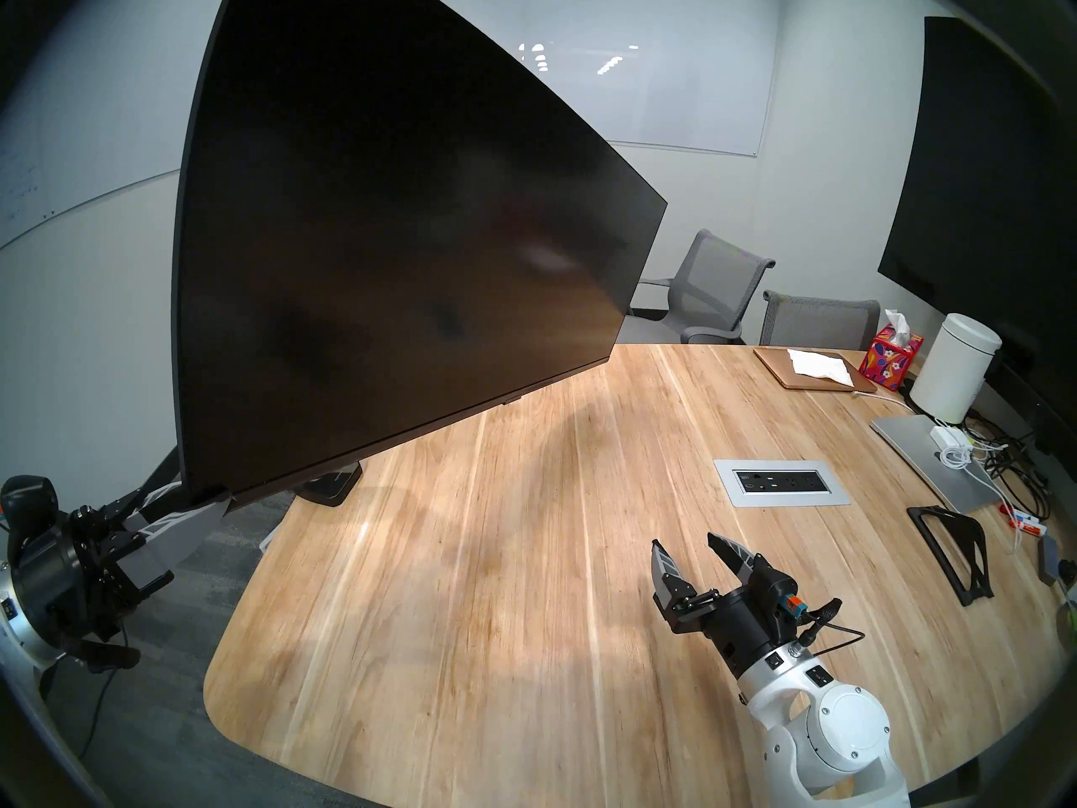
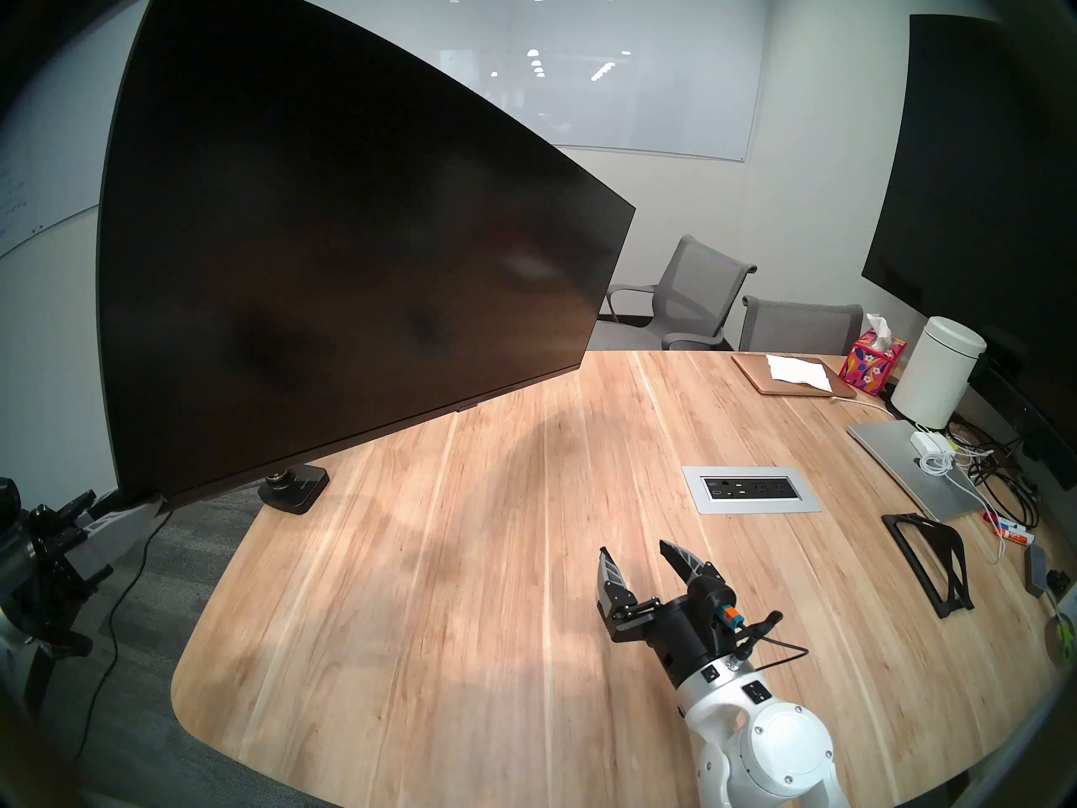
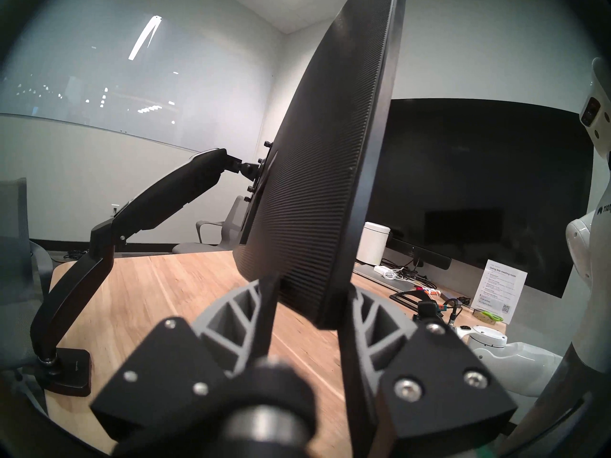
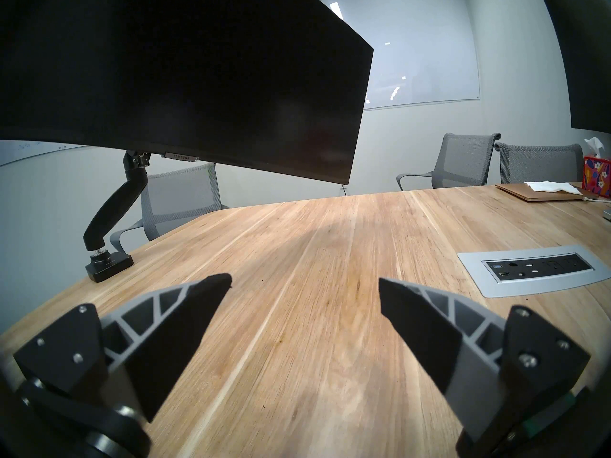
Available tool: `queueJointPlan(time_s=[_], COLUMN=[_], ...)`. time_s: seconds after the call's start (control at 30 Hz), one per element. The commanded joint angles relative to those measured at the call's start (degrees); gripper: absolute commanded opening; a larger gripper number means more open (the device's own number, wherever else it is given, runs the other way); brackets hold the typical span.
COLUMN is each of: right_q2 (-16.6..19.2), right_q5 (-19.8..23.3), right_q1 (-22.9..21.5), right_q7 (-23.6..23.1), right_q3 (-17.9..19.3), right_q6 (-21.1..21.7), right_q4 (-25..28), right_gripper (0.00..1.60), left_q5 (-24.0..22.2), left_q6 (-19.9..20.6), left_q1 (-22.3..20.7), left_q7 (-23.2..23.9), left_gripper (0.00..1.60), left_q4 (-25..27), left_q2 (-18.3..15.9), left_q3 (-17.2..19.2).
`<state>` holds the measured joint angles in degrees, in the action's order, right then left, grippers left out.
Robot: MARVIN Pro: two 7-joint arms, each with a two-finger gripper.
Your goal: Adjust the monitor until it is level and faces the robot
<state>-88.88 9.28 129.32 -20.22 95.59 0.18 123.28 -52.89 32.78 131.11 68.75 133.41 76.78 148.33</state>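
Pinching monitor (image 1: 396, 253) at near-left bottom corner: left gripper (image 3: 307, 302) jaws narrow, straddling panel edge. Monitor hangs over desk (image 1: 524, 556) left side, long axis tilted, far-right end lower. Right gripper (image 1: 690, 547) jaws wide, empty, well apart.

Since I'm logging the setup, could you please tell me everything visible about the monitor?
The monitor is a very wide, thin-bezelled black screen, blank, with a finely ribbed back. It hangs tilted, not level, above the wooden table on a black articulated arm clamped at the table's edge. The left gripper has its fingers on either side of the near bottom corner; nothing else touches it.
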Motion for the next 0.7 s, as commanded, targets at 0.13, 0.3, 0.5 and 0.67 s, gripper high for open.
queueJointPlan(time_s=[0.13, 0.3, 0.5, 0.67], right_q2=[0.07, 0.06, 0.05, 0.04], right_q5=[-0.10, -0.11, -0.12, -0.13], right_q1=[-0.12, -0.11, -0.11, -0.11], right_q7=[0.03, 0.03, 0.02, 0.02], right_q3=[0.11, 0.11, 0.12, 0.12], right_q6=[-0.04, -0.02, -0.01, -0.01], right_q4=[1.08, 1.09, 1.10, 1.10], right_gripper=[1.60, 1.60, 1.60, 1.60], left_q5=[0.37, 0.52, 1.09, 1.45], left_q6=[1.11, 1.47, 1.95, 2.14], left_q1=[-4.72, -5.61, -6.75, -7.15], left_q7=[-3.68, -4.18, -4.83, -4.96], left_gripper=[0.33, 0.34, 0.45, 0.78], left_q4=[-4.59, -5.62, -7.04, -7.51], left_q2=[-4.41, -5.10, -5.87, -6.05], left_q3=[0.98, 0.94, 0.36, -0.07])
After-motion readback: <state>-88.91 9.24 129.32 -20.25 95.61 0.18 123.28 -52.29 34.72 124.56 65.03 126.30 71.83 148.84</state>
